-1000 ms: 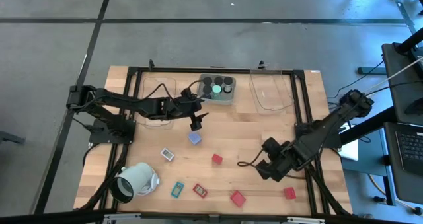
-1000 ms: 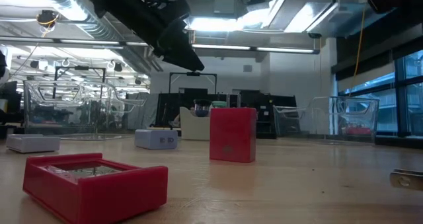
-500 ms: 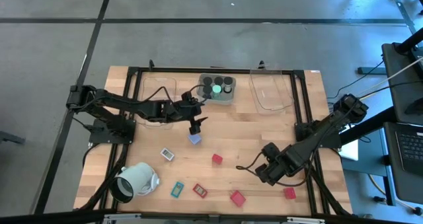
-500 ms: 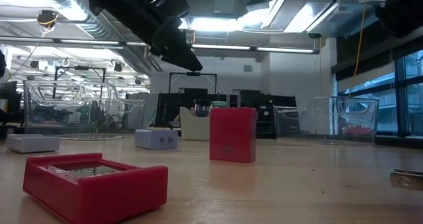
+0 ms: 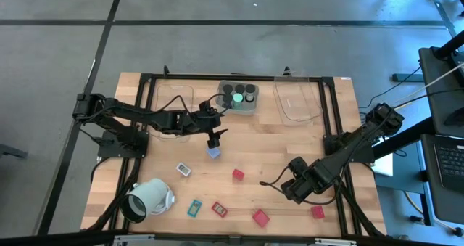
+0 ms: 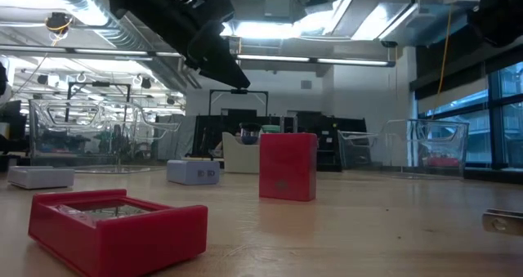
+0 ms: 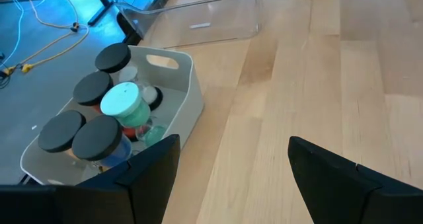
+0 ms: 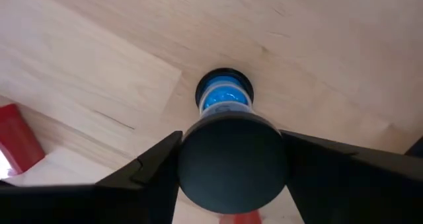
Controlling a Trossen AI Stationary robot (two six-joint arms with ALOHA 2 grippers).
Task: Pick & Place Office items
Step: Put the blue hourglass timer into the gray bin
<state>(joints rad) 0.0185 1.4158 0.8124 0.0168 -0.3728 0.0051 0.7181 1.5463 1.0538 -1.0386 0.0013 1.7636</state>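
Observation:
My left gripper (image 5: 214,138) is open and empty, just above and on the far side of the pale blue cube (image 5: 213,152), which rests on the table. Its wrist view looks at the grey bin (image 7: 173,102) of black-capped cylinders, one green-topped (image 7: 122,100). My right gripper (image 5: 295,187) is at the near right, shut on a black-capped cylinder (image 8: 231,161). Red blocks (image 5: 238,175) (image 5: 260,218) (image 5: 317,212), a red (image 5: 219,209), a teal (image 5: 194,207) and a white (image 5: 183,170) flat rectangle lie on the table. My right gripper pinches the cylinder between its two fingers (image 8: 155,164), one on each side of the round black cap (image 8: 231,184). The fingers point down at the table. A blue round part (image 8: 225,95) shows beyond the cap. I cannot tell whether the cylinder is lifted.
The large mint-white hollow cylinder (image 5: 147,197) lies at the near left. Clear trays stand at the far left (image 5: 174,104) and far right (image 5: 297,97), with the grey bin (image 5: 239,99) between them. In the low view a red block (image 6: 287,166) stands mid-table.
My right gripper has moved a little toward the table's near edge, its arm drawing back with it. My left gripper has shifted slightly toward the pale blue cube.

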